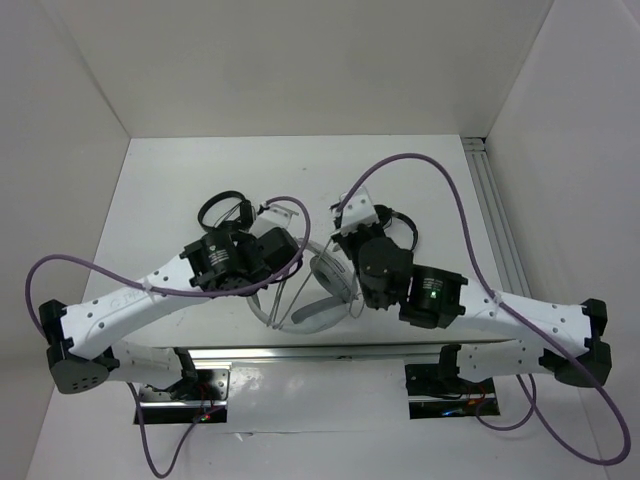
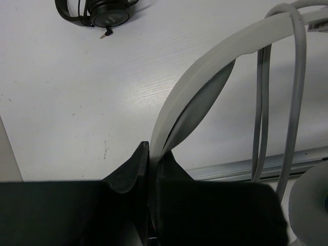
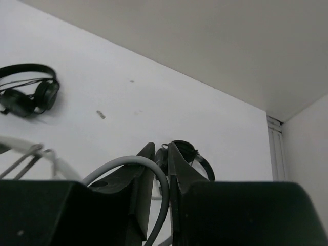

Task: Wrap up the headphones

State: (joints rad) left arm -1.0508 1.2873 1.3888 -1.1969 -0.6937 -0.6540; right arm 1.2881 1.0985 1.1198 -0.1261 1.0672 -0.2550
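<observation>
A: Wrap status?
B: Mid-wrap. Headphones (image 1: 330,275) sit just beyond the rail (image 1: 300,352), between the arms. Left gripper (image 2: 154,151) is clamped tight on the headband (image 2: 205,72). Right gripper (image 3: 160,148): jaws a slit apart with the cable (image 3: 128,160) looped through. Pinched or loose, can't tell.
A: Next?
B: Probably lay that loop round the headband, under tension.

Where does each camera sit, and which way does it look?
Top: above and behind the arms, looking down at the table; both arms show.
Left wrist: on the left arm, looking along its jaws, which pinch the grey headband.
Right wrist: on the right arm, looking across the table; the grey cable runs between its jaws.
Shared: all show the grey headphones; both wrist views catch small black headphones.
</observation>
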